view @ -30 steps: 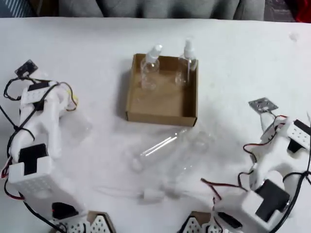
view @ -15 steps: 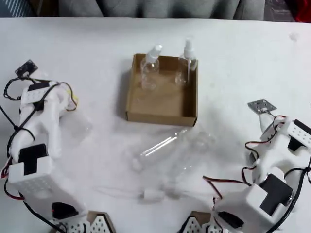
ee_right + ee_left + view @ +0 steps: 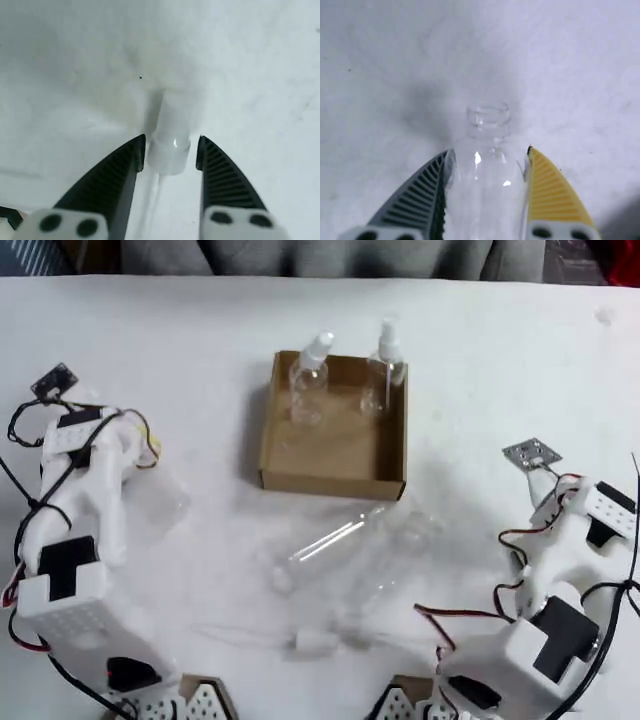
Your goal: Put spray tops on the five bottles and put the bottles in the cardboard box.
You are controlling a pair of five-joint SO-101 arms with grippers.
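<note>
White table (image 3: pixel 480 340) holds cardboard box (image 3: pixel 335 480) at centre, two capped bottles (image 3: pixel 307 380) upright against its far wall. Clear bottles (image 3: pixel 330 540) lie just in front of box, loose spray top (image 3: pixel 318 643) nearer arms. Left gripper (image 3: pixel 488 151) clamped on open-necked bottle (image 3: pixel 489 120). Right gripper (image 3: pixel 172 138) open around spray top (image 3: pixel 170 150) on table.

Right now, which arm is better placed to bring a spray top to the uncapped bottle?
Right, probably. The right end effector sits around a spray top, while the left end effector is shut on the uncapped bottle, neck free, so it likely serves best holding that steady.
</note>
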